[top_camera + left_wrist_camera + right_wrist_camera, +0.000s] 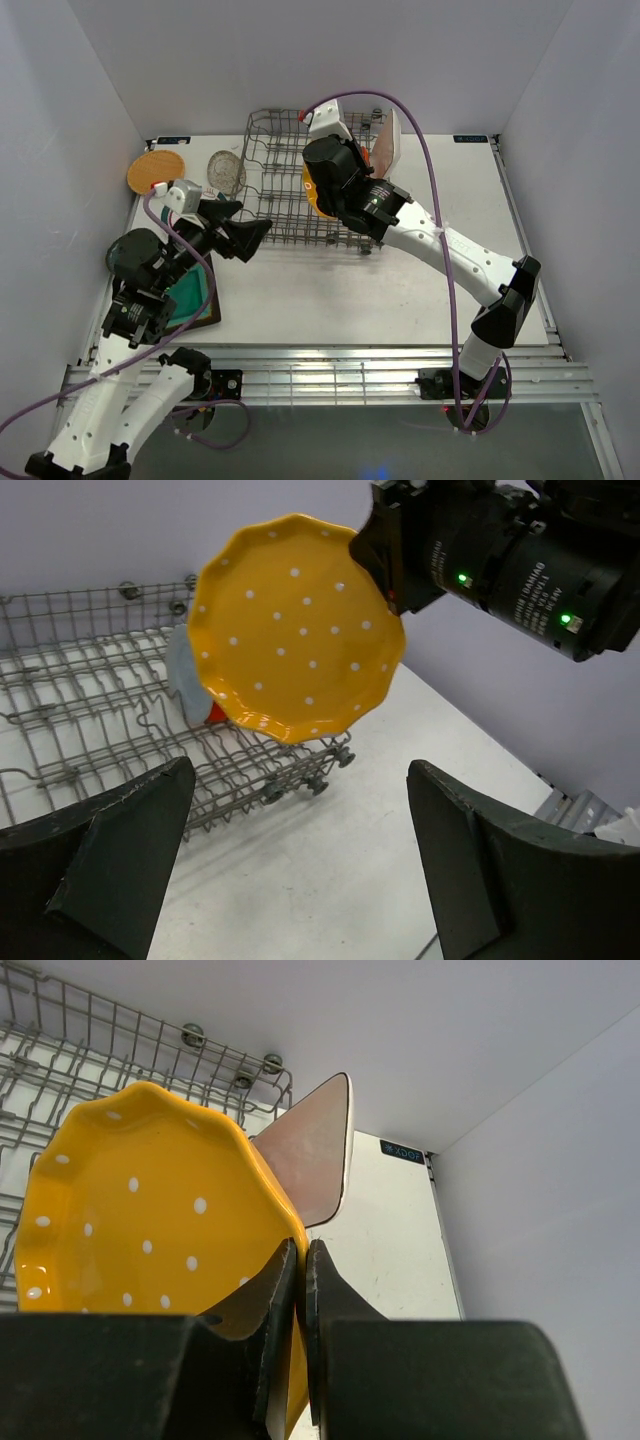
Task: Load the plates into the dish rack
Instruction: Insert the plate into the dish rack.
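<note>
Right wrist view: right pincer [300, 1252] grips the yellow dotted plate [140, 1220] over the dish rack [60, 1042]; left pincer [298, 780] is wide open.

Teal plate [192, 295] half under left arm [135, 258]

Bright and even throughout, lit softly from above. Only faint shadows on table [330, 290] beneath the 2 arms. No strong glare off near rails [330, 372]. Small highlights on yellow plate [295, 630] rim in the 2 wrist views. Dark and slightly soft up close on left fingers [110, 870], sharp farther off.
</note>
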